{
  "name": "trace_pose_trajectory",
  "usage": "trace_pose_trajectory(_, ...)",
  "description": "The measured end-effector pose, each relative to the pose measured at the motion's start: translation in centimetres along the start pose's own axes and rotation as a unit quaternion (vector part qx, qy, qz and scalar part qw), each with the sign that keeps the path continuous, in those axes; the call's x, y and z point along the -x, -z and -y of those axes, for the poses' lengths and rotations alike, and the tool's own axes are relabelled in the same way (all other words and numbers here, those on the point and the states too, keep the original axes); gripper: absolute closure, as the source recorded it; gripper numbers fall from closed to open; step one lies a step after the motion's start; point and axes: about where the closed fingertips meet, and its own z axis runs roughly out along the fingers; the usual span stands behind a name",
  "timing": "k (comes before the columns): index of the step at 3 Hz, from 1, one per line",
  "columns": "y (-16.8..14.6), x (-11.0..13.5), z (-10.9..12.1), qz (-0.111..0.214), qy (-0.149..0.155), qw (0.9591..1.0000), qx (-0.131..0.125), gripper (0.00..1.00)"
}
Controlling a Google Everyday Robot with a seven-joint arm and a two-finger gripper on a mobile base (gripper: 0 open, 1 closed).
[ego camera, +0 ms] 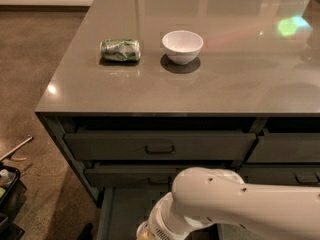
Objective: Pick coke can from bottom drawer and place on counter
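Note:
The bottom drawer is pulled open below the cabinet front, and its dark tray shows at the lower left. My white arm reaches from the right down into it. My gripper is at the frame's bottom edge, low over the drawer, mostly hidden by the wrist. The coke can is hidden. The counter is a glossy grey-brown slab above the drawers.
A crushed green-and-silver can lies on its side on the counter's left part. A white bowl stands beside it to the right. Two shut drawers with handles sit above the open one. Clutter lies on the floor at the left.

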Motion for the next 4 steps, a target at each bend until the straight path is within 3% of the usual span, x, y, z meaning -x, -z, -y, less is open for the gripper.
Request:
trace_pose_trajectory(2, 8.6, 6.6, 0.2, -0.028, 0.036, 0.9959, -0.078, 1.00)
trace_pose_trajectory(4, 14.2, 8.6, 1.3, -0.057, 0.058, 0.9831, -0.164, 1.00)
